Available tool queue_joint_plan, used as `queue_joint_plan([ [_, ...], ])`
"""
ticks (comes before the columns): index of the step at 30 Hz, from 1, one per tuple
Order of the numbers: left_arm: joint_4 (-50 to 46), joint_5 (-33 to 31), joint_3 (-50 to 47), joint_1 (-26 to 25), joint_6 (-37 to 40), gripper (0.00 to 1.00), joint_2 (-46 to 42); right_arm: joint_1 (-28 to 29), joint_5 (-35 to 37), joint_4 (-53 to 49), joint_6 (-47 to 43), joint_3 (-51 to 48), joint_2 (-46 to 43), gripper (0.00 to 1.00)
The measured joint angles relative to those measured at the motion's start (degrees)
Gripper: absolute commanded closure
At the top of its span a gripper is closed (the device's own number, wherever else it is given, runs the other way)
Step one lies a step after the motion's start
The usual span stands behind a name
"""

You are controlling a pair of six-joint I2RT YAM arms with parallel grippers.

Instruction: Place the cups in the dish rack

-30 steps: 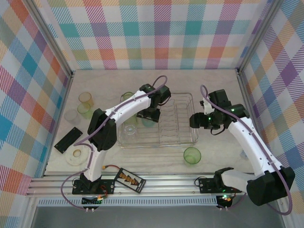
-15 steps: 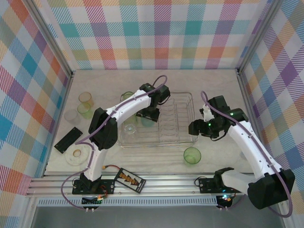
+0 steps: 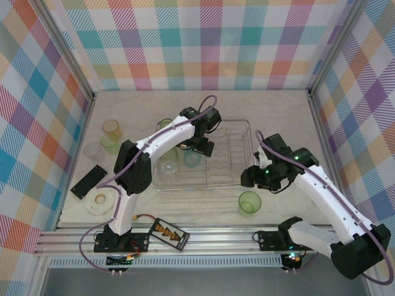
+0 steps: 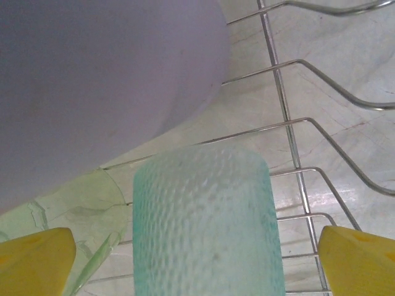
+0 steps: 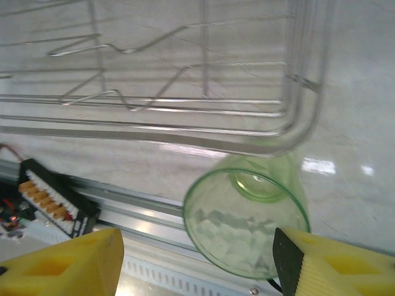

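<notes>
In the left wrist view a teal cup (image 4: 207,222) stands upside down in the dish rack (image 4: 296,123), between my left gripper's (image 4: 197,262) wide-open yellow fingers (image 4: 34,259), with a gap on both sides. A lilac shape close to the camera hides part of the view. From above, the left gripper (image 3: 199,147) hovers over the teal cup (image 3: 192,158); a clear cup (image 3: 168,168) also sits in the rack (image 3: 244,126). My right gripper (image 3: 250,179) is open just above a light green cup (image 3: 250,201) standing on the table in front of the rack. The right wrist view has that cup (image 5: 247,222) below the gripper (image 5: 197,259).
Three cups (image 3: 109,142) stand together at the far left, and a green one (image 3: 164,125) at the rack's back left corner. A flat black piece (image 3: 88,181), a white disc (image 3: 102,200) and a black box with orange marks (image 3: 169,232) lie near the front rail.
My left gripper has opened and let go of the teal cup in the rack. The right arm has moved nearer and leftward, toward the green cup on the table.
</notes>
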Motion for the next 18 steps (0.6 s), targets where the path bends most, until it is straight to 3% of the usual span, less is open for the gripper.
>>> queue_joint_plan([
  [8, 2.2, 0.1, -3.0, -0.1, 0.9, 0.00, -7.5, 2.1, 9.3, -7.9, 7.5, -1.4, -2.6, 0.36],
  [18, 8.1, 0.8, -12.8, -1.6, 1.1, 0.01, -16.8, 4.8, 10.8, -8.1, 10.5, -4.3, -3.2, 0.35],
])
